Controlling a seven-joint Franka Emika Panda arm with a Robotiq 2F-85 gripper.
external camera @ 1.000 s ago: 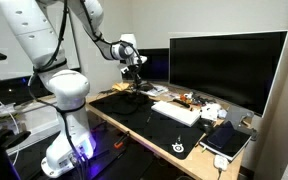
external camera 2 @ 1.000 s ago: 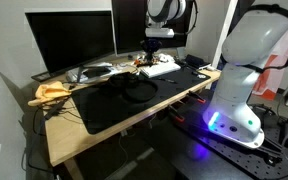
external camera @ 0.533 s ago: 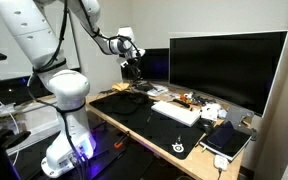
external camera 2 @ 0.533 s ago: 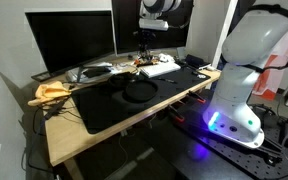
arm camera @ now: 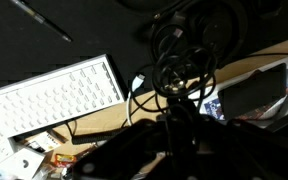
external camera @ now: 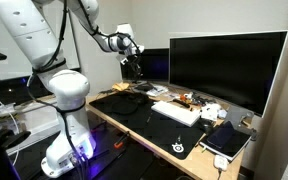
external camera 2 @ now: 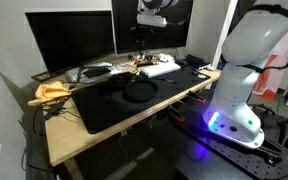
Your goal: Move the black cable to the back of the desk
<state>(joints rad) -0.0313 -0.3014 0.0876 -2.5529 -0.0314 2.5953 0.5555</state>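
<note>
Desk (external camera 2: 56, 135), monitors (external camera 2: 74, 40) behind, keyboard (arm camera: 54, 95) beside black cable (arm camera: 189, 60)

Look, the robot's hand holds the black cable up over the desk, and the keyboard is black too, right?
Not quite: the keyboard is white, not black, as the wrist view shows. The rest holds: the hand holds the black cable up over the desk.

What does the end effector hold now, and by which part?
The black cable, gripped at the top of its tangle; the loops hang below the end effector.
</note>
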